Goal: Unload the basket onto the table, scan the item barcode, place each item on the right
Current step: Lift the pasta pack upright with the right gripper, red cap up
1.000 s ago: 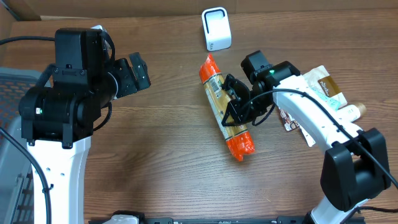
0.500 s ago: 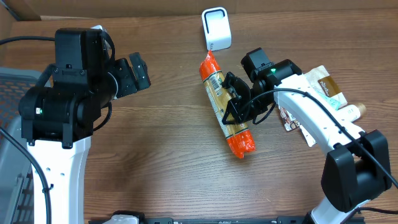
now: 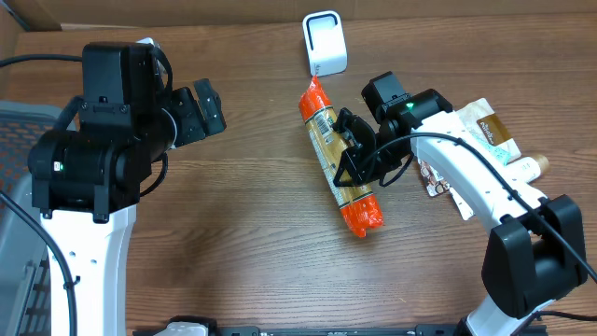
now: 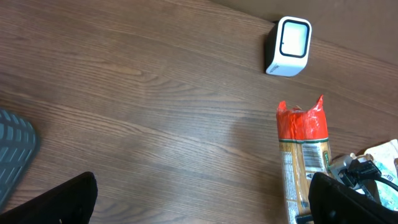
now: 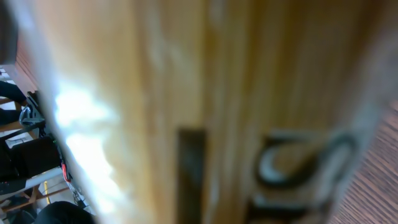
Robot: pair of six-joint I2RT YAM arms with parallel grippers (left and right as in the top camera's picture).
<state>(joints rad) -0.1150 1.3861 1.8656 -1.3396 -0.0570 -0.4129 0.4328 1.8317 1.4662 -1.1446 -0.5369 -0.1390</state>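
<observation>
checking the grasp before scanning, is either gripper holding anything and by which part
The right gripper holds the long clear packet with orange ends around its middle; the left gripper is open, empty.

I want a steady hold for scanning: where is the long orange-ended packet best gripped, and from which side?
Mid-length, across its narrow width, coming from above. The packet is long and slim, with crimped orange ends that give little to pinch, so a central hold should balance it. The right pincer is shut on it just there.
</observation>
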